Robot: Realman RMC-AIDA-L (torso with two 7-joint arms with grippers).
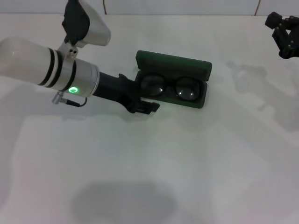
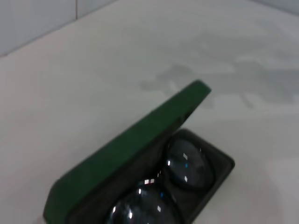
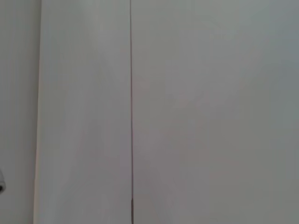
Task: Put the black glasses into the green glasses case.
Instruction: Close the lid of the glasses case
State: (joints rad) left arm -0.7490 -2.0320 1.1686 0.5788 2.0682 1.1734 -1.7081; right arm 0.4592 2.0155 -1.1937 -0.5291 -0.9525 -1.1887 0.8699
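Since the thin black-framed glasses (image 1: 174,87) with clear lenses already lie inside the lower tray of the dark green hard clamshell case (image 1: 174,63), the placing step looks done and what remains, as I judge it, is to release cleanly and draw clear. The case stands open on the plain white table (image 1: 201,163), its lid tilted up on the far side, and in the left wrist view both lenses (image 2: 187,163) sit side by side in the tray under that raised lid (image 2: 140,140). The left gripper (image 1: 144,105) reaches in low from the robot's left, its black fingers at the near left corner of the case, touching or just beside the rim; I cannot tell how far apart the fingers are or whether they grip any part of the frame, since the temple ends are hidden there. The right gripper (image 1: 283,33) hangs parked at the far right, well apart from the case, its fingers closed and holding nothing. The next move calls for a gentle lift away from the case, without catching the frame or nudging the case.
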